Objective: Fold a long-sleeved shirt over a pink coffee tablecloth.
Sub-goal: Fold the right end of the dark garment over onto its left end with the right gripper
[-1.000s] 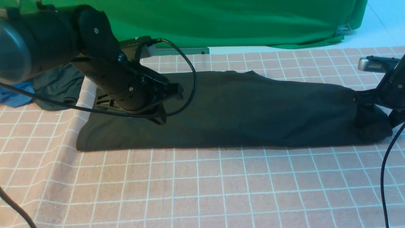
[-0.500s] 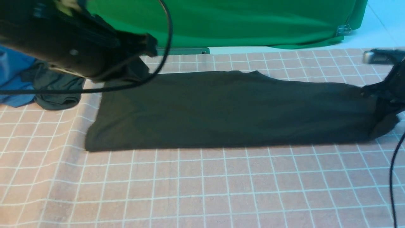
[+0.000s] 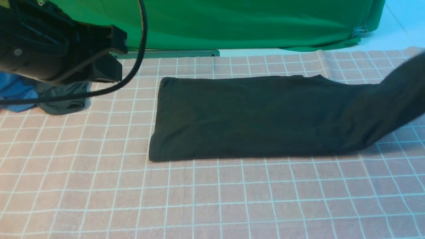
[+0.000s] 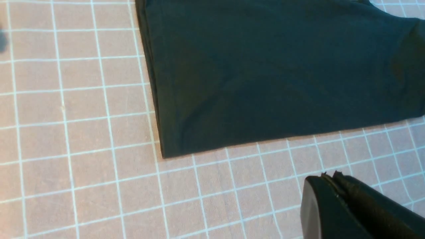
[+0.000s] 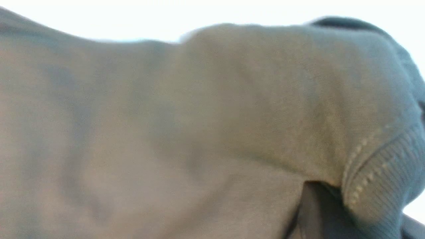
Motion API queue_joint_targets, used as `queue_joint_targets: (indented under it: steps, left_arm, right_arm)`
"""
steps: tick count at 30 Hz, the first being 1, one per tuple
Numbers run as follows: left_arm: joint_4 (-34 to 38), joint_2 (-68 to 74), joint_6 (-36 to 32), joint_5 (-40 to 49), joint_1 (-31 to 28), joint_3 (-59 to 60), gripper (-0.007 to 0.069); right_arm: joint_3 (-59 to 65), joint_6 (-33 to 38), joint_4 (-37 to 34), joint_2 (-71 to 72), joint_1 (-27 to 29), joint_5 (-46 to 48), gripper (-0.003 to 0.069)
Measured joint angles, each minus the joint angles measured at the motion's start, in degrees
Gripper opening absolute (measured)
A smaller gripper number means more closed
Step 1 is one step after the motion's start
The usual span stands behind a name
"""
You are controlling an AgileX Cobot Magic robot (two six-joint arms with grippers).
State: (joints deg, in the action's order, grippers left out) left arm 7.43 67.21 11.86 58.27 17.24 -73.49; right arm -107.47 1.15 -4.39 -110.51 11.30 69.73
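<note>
Cut off at the edges, with 1 blurred close-up:
The front view's right edge crops the lifted, blurred end of the long-sleeved shirt (image 3: 252, 116). Its left edge crops the left arm (image 3: 33, 46), which partly hides 2 bunched garments, 1 blue (image 3: 15, 88) and 1 dark (image 3: 63, 98). In the right wrist view, cloth covers part of the right gripper (image 5: 327, 212); the shirt's logo cannot be made out.
</note>
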Motion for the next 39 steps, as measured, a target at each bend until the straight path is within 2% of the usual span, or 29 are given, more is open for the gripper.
queue_joint_targets:
  steps: [7,13,16,25,35,37,39]
  left_arm:
    - [0.29,0.0,0.86,0.08,0.0,3.14,0.0013]
    - [0.61,0.0,0.86,-0.1,0.0,3.15,0.0013]
    - [0.67,0.0,0.86,-0.22,0.0,3.15,0.0013]
    - [0.77,0.0,0.29,-0.22,0.0,3.15,0.0013]
    - [0.73,0.0,-0.35,-0.22,0.0,3.15,0.0013]
    - [0.73,0.0,-0.41,-0.22,0.0,3.15,0.0013]
    - [0.73,0.0,-0.41,-0.27,0.0,3.15,0.0013]
  right_arm:
    - [-2.29,-2.98,-5.68,1.79,-14.07,-0.49,0.0087]
    - [-2.36,-6.45,-6.51,1.25,-27.85,-6.72,0.0107]
    - [-2.41,-7.47,-7.19,-0.21,-33.02,-10.42,0.0108]
    - [-2.41,-8.55,-11.83,-6.93,-43.94,-21.36,0.0069]
    - [-2.41,-9.69,-15.97,-13.9,-49.0,-29.04,0.0069]
    - [-2.41,-10.18,-16.35,-14.81,-49.42,-30.67,0.0078]
    - [-2.41,-11.51,-17.1,-15.86,-50.15,-33.3,0.0128]
